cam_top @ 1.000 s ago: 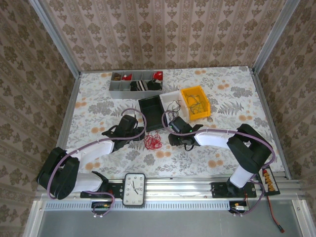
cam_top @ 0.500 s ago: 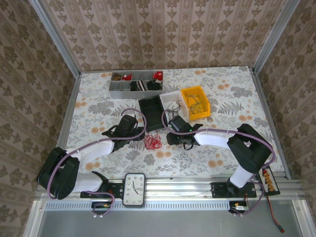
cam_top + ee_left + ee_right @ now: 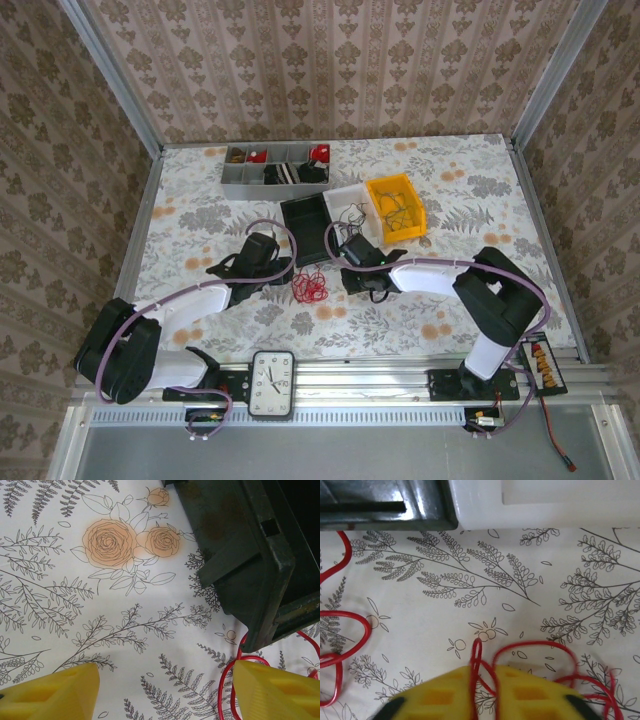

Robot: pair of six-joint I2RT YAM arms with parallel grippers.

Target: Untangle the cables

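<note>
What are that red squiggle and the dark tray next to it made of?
The red cable looks like thin wire in smooth plastic insulation: it holds springy loops. The dark tray seems moulded plastic, faintly glossy with ribbed walls and scuffs, though painted metal is possible.

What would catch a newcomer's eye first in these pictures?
A scribble of red cables lies in the middle of the flowered table. The right gripper is closing on a red strand of them. The bright yellow bin stands out farther back.
</note>
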